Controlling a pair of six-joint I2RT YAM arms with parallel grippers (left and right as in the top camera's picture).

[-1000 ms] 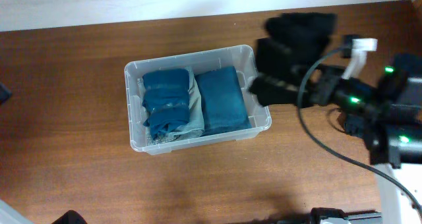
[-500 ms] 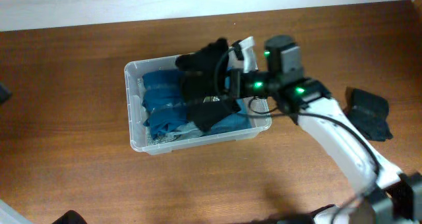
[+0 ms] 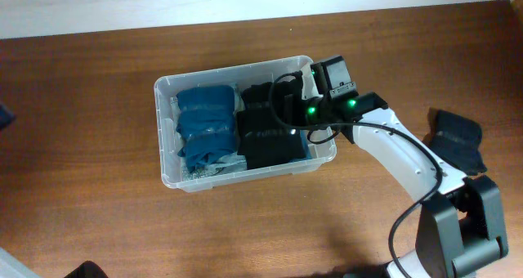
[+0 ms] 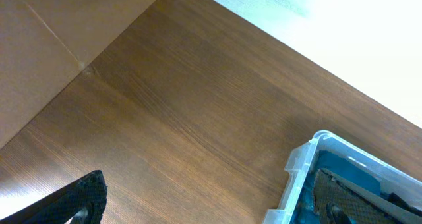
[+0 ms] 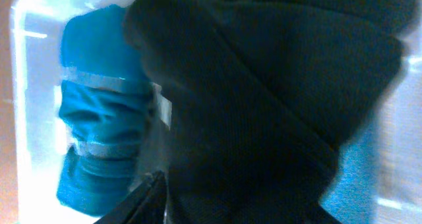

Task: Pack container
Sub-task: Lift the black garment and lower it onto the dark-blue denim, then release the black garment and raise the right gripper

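Note:
The clear plastic container [image 3: 245, 69] stands mid-table. Folded blue clothes [image 3: 204, 127] fill its left half. A black garment [image 3: 265, 135] lies on a blue piece in its right half. My right gripper [image 3: 288, 114] reaches in over the right rim and is opening to release the black garment. In the right wrist view the black garment [image 5: 264, 85] fills most of the frame, with one finger [image 5: 146, 197] showing and the blue clothes [image 5: 92, 118] beyond. My left gripper [image 4: 211, 207] is open and empty over bare table, left of the container's corner [image 4: 303, 165].
A second black garment [image 3: 458, 139] lies on the table at the right, beside the right arm's base. A pale wall runs along the table's far edge [image 3: 245, 4].
My right gripper carried the black garment from the right side of the table over the container and lowered it; it now lies flat in the container's right half.

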